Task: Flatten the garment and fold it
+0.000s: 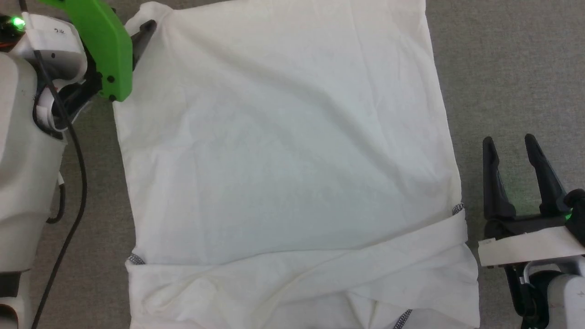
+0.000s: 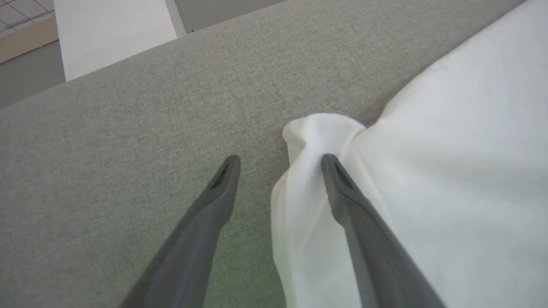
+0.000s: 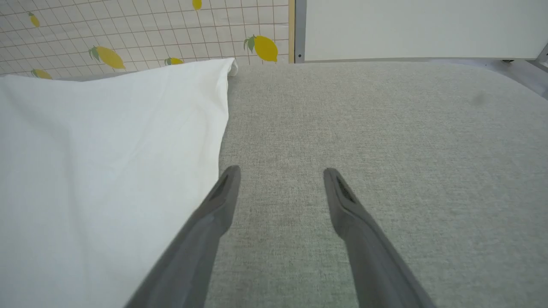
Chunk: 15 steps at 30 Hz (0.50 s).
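lying flat, white garment (image 1: 283, 151) — sleeves folded in

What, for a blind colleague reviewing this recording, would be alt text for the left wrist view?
The open left gripper straddles the edge of the white garment by a bunched corner, on a grey fabric surface: one finger over cloth, the other over bare surface.
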### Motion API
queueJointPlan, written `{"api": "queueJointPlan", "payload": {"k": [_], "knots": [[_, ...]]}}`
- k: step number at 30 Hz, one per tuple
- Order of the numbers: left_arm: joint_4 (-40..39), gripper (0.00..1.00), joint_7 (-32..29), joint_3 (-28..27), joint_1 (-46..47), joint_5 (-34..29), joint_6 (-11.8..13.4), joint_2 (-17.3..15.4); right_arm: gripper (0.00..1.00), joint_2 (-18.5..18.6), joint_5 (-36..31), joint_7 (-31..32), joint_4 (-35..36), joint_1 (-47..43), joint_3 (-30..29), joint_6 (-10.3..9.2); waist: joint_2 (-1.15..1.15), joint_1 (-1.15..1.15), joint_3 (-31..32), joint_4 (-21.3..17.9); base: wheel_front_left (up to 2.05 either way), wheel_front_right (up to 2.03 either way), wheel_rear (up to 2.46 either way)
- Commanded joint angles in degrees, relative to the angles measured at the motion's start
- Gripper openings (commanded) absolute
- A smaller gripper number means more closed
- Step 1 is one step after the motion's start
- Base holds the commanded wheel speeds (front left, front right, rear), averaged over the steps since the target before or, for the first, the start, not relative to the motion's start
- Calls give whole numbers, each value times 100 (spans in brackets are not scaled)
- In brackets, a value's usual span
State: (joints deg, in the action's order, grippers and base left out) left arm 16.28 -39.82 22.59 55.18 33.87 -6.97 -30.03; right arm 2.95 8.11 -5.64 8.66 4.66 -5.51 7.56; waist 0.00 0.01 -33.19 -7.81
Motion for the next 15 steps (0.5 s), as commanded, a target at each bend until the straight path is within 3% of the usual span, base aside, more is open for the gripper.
{"api": "queueJointPlan", "payload": {"k": [1, 2, 3, 4, 15], "knots": [[19, 100, -8, -9, 77, -1, 45, -62, 100, -7, 5, -46, 11, 124, 17, -8, 0, -1, -89, -70, 0, 0, 0], [28, 100, -3, -9, 66, 2, 56, -61, 100, -7, 4, -48, 8, 139, 13, -8, 0, -1, -106, -77, 0, 0, 0], [33, 60, 2, 1, 54, 5, 57, -61, 100, -7, 1, -50, 7, 154, 1, -8, 0, -1, -129, -80, 0, 0, 0], [32, 0, 15, 20, 47, -4, 52, -69, 100, -7, -2, -51, 4, 163, -9, -8, 0, -1, -142, -80, 0, 0, 0], [60, 0, 509, 48, -126, 159, 2, -46, 100, -3, -345, 124, 150, 423, -20, -8, 0, -1, 86, 117, 0, 0, 0]]}}
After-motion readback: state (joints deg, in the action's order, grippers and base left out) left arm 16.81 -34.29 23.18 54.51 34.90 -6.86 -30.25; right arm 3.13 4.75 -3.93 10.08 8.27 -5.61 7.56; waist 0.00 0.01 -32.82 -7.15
